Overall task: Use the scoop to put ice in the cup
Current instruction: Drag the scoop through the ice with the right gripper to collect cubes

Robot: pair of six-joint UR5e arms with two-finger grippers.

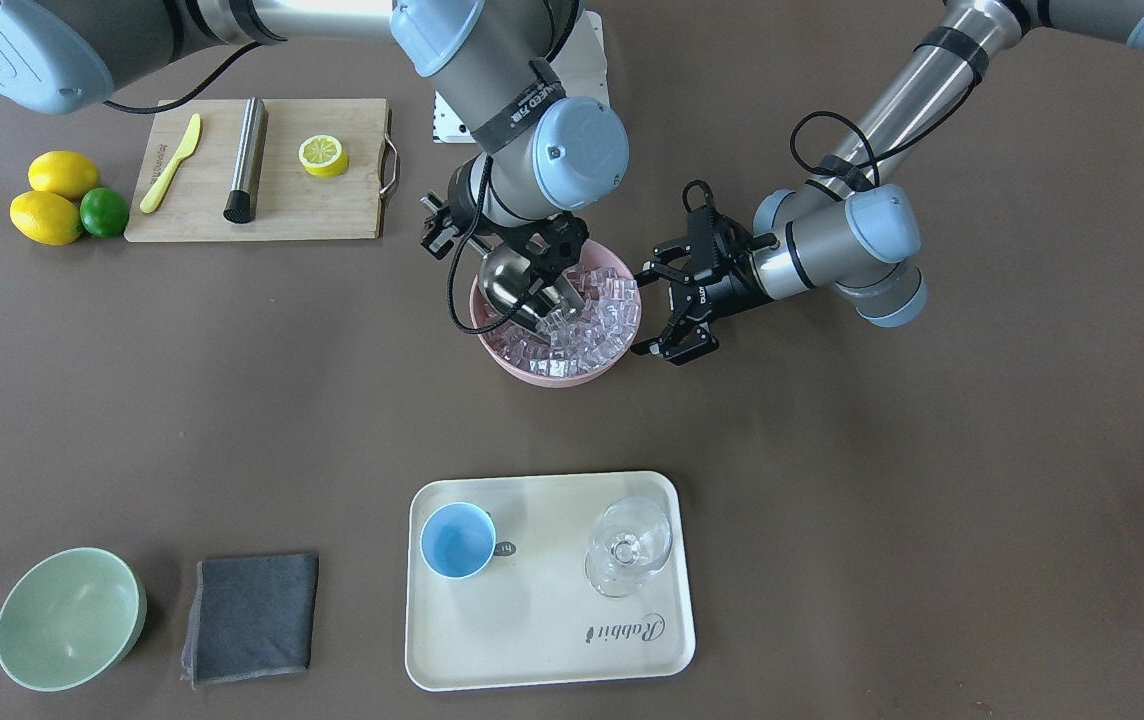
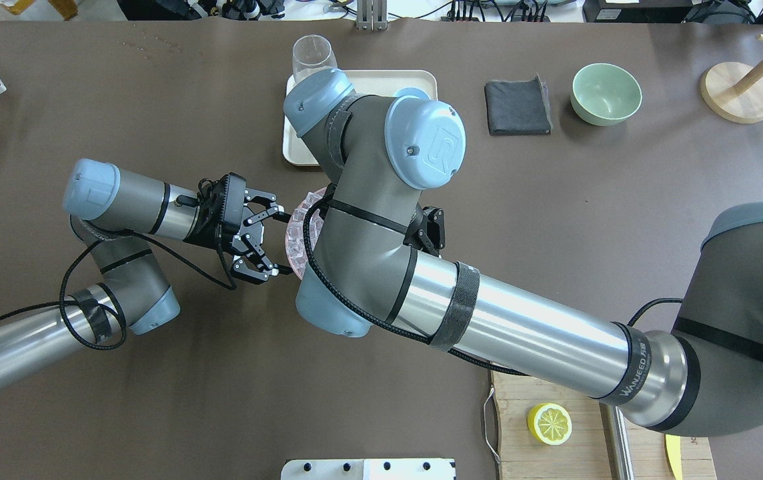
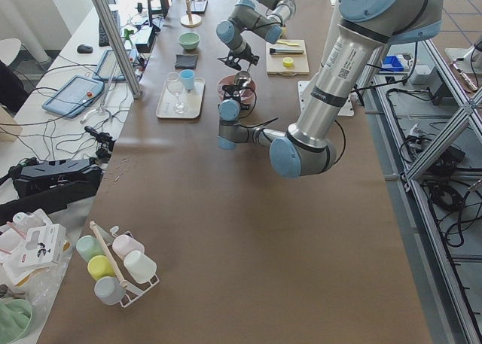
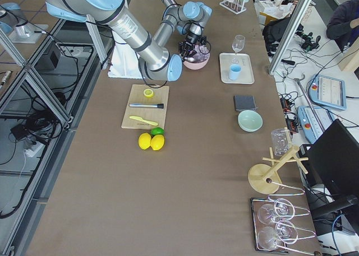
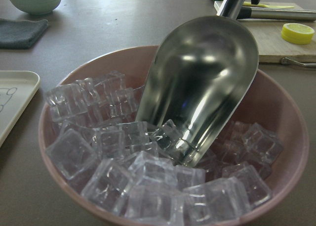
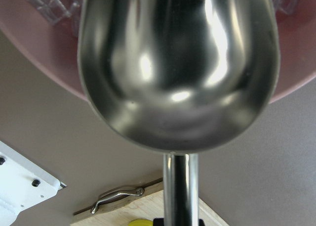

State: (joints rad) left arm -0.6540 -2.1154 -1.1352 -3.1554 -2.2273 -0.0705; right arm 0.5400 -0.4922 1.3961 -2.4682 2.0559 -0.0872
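2 arms work at the pink bowl [image 1: 532, 372]. The right gripper [image 1: 537, 258] is clamped on the rod handle of the scoop [image 1: 515, 285]. The left gripper [image 1: 648, 312] is spread wide, holds nothing, and sits just beside the bowl rim; contact not clear.

- Scoop axis: tilted, handle up toward the robot, mouth down and away, lip in the ice [image 1: 587, 320].
- Cup [image 1: 458, 540]: upright, empty, on the cream tray [image 1: 532, 650], beside 1 stemmed glass [image 1: 629, 545]. It is well apart from the bowl on the operators' side, not where the scoop's mouth points.
- Judgement: loading step in hand, 0 cubes delivered. The carry falls to the right arm, with the trough level.
- Views: the left wrist view shows the lip wedged between cubes, too small to read front-facing. Overhead, the right arm hides the scoop and most of the bowl. Only the front-facing view shows bowl and cup in full together.
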